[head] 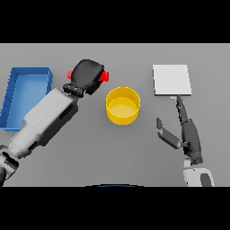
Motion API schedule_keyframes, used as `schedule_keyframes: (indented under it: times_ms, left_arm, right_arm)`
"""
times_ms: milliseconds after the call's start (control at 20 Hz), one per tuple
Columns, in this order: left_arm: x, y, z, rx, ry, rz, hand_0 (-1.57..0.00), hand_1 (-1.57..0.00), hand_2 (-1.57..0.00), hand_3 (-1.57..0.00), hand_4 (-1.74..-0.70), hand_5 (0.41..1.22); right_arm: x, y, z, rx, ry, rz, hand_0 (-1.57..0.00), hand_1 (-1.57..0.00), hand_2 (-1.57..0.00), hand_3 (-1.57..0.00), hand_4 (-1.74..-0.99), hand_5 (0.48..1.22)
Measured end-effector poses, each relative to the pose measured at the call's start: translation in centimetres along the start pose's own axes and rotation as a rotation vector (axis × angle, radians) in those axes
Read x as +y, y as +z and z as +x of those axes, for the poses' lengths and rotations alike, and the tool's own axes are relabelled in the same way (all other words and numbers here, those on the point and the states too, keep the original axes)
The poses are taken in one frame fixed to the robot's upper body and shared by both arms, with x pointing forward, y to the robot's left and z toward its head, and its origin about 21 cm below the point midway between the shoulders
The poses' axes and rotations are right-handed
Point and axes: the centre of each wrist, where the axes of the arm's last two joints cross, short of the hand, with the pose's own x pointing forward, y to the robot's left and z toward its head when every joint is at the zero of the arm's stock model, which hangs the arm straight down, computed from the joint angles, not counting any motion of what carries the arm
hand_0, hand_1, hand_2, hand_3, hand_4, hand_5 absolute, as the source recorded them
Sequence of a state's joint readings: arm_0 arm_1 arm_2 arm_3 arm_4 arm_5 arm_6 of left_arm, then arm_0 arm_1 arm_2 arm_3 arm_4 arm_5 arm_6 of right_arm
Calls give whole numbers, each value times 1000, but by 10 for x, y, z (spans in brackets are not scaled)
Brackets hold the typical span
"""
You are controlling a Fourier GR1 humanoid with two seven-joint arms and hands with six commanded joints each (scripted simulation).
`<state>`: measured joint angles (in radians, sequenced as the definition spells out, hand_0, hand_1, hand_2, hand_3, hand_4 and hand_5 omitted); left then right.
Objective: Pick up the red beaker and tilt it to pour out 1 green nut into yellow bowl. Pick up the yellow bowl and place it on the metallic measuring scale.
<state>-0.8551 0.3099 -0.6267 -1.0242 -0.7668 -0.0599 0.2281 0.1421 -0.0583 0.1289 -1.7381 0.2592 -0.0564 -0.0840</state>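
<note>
Head view, grey table [90, 157].

Surroundings: a blue tray [18, 96] sits at my far left, open side up, its long axis running away from me and slightly slanted. My left forearm crosses over its near right corner, hiding it from view; I cannot tell whether they touch. A flat metallic measuring scale [171, 79], square and pale, lies at the far right. A small pale blue mark shows at its near edge.

Yellow bowl [122, 105]: upright, mouth facing up, standing between the tray and the scale, nearer the scale. Its inside reads plain yellow; no nut is distinguishable in it. Nothing lies between the bowl and the scale.

Red beaker [104, 76]: mostly hidden behind my left hand [87, 76]. Only two red bits show, one on each side of the hand, so its long axis seems to run roughly left-right, lying sideways with one end pointing toward the bowl's side. That end sits just left of the bowl's far rim, near but apart. Which end is the mouth I cannot tell.

Left hand: fingers curled closed around the beaker, back of the hand toward the camera.

Right hand [186, 132]: near right, below the scale, fingers straight and extended toward the scale's near edge, thumb spread out to the left, holding nothing. Fingertips lie just beside the scale's edge.
</note>
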Motion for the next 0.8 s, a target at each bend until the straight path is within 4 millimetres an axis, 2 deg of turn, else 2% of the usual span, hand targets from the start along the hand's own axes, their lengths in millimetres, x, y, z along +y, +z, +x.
schedule_keyframes:
  times_ms: [100,150,200,250,400,450,650,800]
  left_arm:
    - [5,-4,7,-27,-112,-44,-1571,-1571,-1571,-1391,-1687,1211]
    - [8,-6,16,-42,-164,-69,-1571,-1571,-1571,-1327,-1695,1213]
    - [11,-8,16,-69,-209,-93,-1571,-1571,-1571,-1277,-1701,1215]
    - [16,-10,25,-107,-255,-94,-1571,-1571,-1571,-1336,-1707,1216]
    - [13,-17,39,-179,-399,-154,-1571,-1571,-1571,-1451,-1723,1218]
    - [10,-19,37,-193,-448,-173,-1571,-1571,-1571,-1475,-1726,1219]
    - [9,-22,47,-231,-638,-235,-1571,-1571,-1571,-1532,-1735,1220]
    - [11,-26,56,-243,-755,-242,-1571,-1571,-1571,-1551,-1738,1221]
  right_arm:
    - [0,-1,-1,10,-17,-5,1,1,1,1,-1287,690]
    - [-1,-1,-3,10,-24,-12,1,1,1,1,-1288,685]
    - [2,3,-4,1,-30,-8,1,1,1,1,-1292,678]
    - [2,4,-5,6,-33,-12,1,1,1,1,-1294,672]
    - [8,-1,-3,20,-72,-21,1,1,1,1,-1294,653]
    - [7,0,-4,13,-81,-22,1,1,1,1,-1291,648]
    - [3,-1,-6,21,-70,-38,1,1,1,1,-1293,631]
    - [7,0,-7,30,-60,-37,1,1,1,1,-1286,618]
